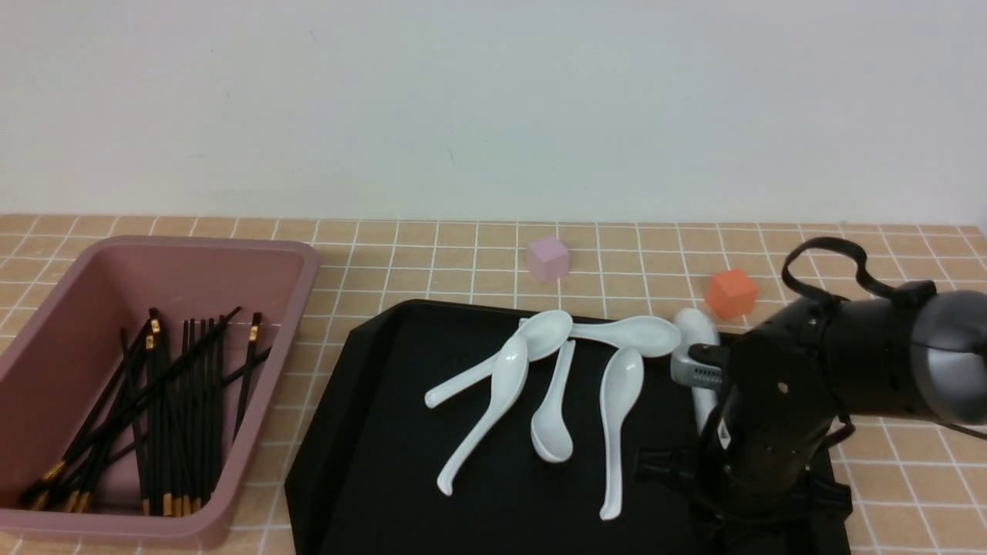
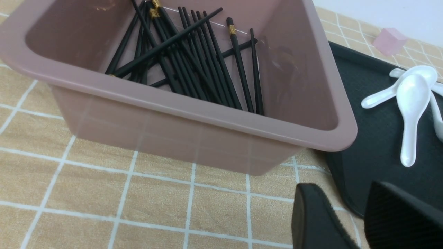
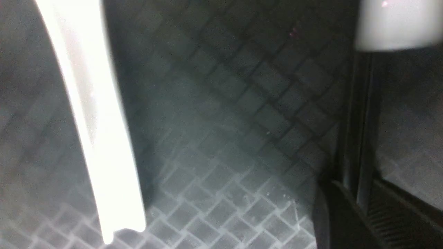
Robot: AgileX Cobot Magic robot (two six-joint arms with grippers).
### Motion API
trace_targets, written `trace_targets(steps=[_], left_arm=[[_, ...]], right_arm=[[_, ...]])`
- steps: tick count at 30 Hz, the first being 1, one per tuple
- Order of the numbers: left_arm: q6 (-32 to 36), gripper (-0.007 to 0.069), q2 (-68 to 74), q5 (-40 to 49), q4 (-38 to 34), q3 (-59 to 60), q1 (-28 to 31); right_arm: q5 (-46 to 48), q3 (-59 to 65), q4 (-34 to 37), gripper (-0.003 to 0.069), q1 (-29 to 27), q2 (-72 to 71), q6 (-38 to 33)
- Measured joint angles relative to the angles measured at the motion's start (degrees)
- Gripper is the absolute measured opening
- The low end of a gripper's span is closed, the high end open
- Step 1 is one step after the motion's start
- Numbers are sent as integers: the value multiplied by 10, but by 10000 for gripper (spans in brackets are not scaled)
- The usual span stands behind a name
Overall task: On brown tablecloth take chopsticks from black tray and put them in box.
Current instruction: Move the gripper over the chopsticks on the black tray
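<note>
Right wrist view: right tool [image 3: 353, 186] grasped black chopsticks [image 3: 353, 131]
Left wrist view: left tool [image 2: 346, 193] stood released near the box [image 2: 173, 138]

Spoons [image 1: 622, 401]: glossy ceramic | box [image 1: 266, 416]: smooth plastic | tray [image 1: 401, 462]: matt

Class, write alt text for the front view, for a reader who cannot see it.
The robot's right arm reaches down over a black tray holding white spoons. At left, a pink box holds many black chopsticks. Two small cubes, pink and orange, sit behind the tray.
</note>
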Motion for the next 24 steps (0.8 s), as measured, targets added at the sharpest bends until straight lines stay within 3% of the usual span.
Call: trace_targets(steps=[11, 24], left_arm=[[0, 239, 0, 0, 0, 0, 0], [0, 239, 0, 0, 0, 0, 0]], right_arm=[[18, -4, 10, 126, 0, -4, -60], [200, -25, 2, 126, 0, -90, -123]])
